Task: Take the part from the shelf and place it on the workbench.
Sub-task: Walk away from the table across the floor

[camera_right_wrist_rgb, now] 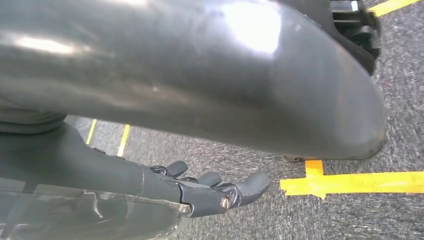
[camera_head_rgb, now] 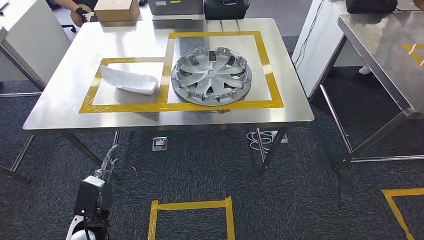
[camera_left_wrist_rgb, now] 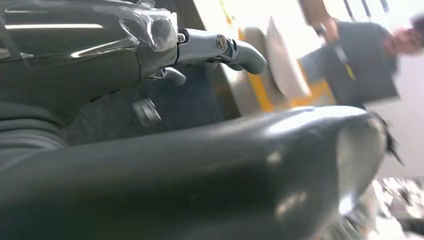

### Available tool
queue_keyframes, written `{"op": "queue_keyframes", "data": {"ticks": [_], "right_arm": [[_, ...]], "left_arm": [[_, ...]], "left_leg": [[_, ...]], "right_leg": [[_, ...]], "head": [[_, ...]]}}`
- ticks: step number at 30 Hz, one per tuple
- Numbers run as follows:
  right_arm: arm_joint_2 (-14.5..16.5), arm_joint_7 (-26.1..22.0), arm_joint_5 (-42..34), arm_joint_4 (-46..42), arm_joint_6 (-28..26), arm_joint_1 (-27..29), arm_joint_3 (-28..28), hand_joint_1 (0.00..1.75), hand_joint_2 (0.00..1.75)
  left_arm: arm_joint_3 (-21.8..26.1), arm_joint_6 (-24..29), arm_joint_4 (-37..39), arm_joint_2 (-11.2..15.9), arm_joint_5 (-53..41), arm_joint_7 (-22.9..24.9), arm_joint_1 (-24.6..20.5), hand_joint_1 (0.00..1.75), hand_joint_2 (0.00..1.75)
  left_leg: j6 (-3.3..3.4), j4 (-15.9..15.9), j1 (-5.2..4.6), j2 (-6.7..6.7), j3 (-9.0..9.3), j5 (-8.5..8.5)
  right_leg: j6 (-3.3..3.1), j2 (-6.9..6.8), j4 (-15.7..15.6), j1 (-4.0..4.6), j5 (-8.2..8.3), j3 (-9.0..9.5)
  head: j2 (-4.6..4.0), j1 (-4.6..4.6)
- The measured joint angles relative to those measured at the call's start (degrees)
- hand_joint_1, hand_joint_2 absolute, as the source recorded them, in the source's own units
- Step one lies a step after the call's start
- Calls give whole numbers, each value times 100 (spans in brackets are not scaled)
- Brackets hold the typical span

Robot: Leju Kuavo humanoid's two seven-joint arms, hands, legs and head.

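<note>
The white part [camera_head_rgb: 129, 81] is seen lying on the steel workbench [camera_head_rgb: 60, 100], inside the smaller yellow tape frame [camera_head_rgb: 95, 90]. Its long axis runs from the far left corner of this frame towards the silver wheel cover [camera_head_rgb: 211, 75], with the broader end near the wheel cover. The wheel cover lies flat just beside the part, in the larger taped frame.

In the left wrist view the part [camera_left_wrist_rgb: 285, 62] is blurred, and a person [camera_left_wrist_rgb: 360, 60] behind the workbench is hard to make out. The left hand [camera_left_wrist_rgb: 210, 47] holds nothing; its fingers are spread and slightly bent. The right hand [camera_right_wrist_rgb: 210, 190] is shown above the carpet, also holding nothing, fingers apart. A cardboard box [camera_head_rgb: 116, 11] at the far edge of the workbench is cut off.
</note>
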Motion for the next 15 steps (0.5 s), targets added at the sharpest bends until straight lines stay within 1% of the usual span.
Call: {"op": "queue_keyframes", "data": {"ticks": [1, 2, 3, 4, 5, 6, 7, 8, 9, 10, 11, 12, 13, 14, 15], "right_arm": [[6, -8, -22, 3, -1, -7, 24, 0, 0], [12, -15, -34, 5, -1, -15, 49, 0, 0], [18, -19, -39, 7, 0, -22, 70, 0, 0], [21, -21, -41, 9, 0, -26, 88, 0, 0], [25, -22, -46, 10, 0, -30, 100, 0, 0], [28, -24, -50, 13, 0, -34, 108, 0, 0], [30, -26, -57, 16, 0, -37, 112, 0, 0], [30, -32, -70, 22, 5, -42, 115, 0, 0], [31, -41, -88, 32, 15, -52, 116, 0, 0], [32, -51, -111, 48, 30, -66, 120, 0, 0], [34, -62, -139, 68, 49, -86, 123, 0, 0], [40, -69, -167, 93, 72, -110, 128, 0, 0], [51, -74, -194, 128, 101, -135, 135, 0, 0], [66, -80, -222, 169, 134, -160, 145, 0, 0], [90, -88, -250, 221, 174, -180, 158, 0, 0]], "left_arm": [[56, 106, 120, 27, -12, 14, 0, 0, 0], [94, 155, 218, 48, -16, 22, -6, 0, 0], [118, 172, 291, 62, -17, 27, -12, 0, 0], [136, 181, 357, 66, -17, 31, -15, 0, 0], [150, 185, 417, 64, -17, 34, -15, 0, 0], [162, 186, 467, 61, -17, 37, -11, 0, 0], [171, 190, 514, 58, -18, 40, -6, 0, 0], [177, 216, 553, 55, -26, 55, -5, 0, 0], [188, 271, 592, 52, -40, 87, -5, 0, 0], [211, 361, 641, 46, -57, 136, -4, 0, 0], [248, 473, 701, 40, -74, 195, -5, 0, 0], [305, 584, 774, 34, -92, 245, -8, 0, 0], [373, 680, 879, 28, -105, 285, -19, 0, 0], [448, 743, 1010, 19, -103, 310, -38, 0, 0], [535, 783, 1177, 3, -88, 326, -65, 0, 0]], "left_leg": [[44, -22, 0, 5, -39, 65], [86, -64, 4, 16, -84, 138], [132, -103, 17, 23, -144, 226], [164, -139, 31, 31, -224, 321], [180, -142, 25, 35, -311, 397], [190, -137, 19, 34, -394, 474], [184, -129, 13, 38, -488, 549], [176, -116, 8, 42, -581, 619], [164, -97, 7, 46, -673, 685], [147, -71, 8, 51, -774, 746], [125, -36, 10, 55, -859, 796], [98, 8, 4, 59, -937, 839], [65, 39, 0, 65, -992, 885], [31, 62, 0, 69, -1027, 929], [-8, 67, 4, 73, -1051, 981]], "right_leg": [[36, -1, -15, -2, 47, -10], [51, 1, 5, 2, 35, -49], [39, 2, 87, 9, -63, -110], [4, 3, 299, 13, -275, -206], [-37, 4, 622, 6, -555, -318], [-58, 4, 1013, 0, -815, -419], [-42, 3, 1396, -5, -986, -486], [12, 3, 1636, -10, -1014, -476], [83, 3, 1693, -15, -936, -380], [148, 2, 1524, -21, -806, -173], [184, 2, 1159, -28, -703, 127], [177, 4, 685, -23, -697, 469], [136, 9, 287, -12, -737, 732], [87, 16, 14, 4, -798, 886], [31, 21, -107, 28, -837, 930]], "head": [[0, -3], [0, -5], [0, 3], [0, 8], [0, 13], [0, 18], [0, 16], [0, 16], [0, 17], [0, 17], [0, 19], [0, 21], [0, 16], [0, 17], [0, 17]]}}
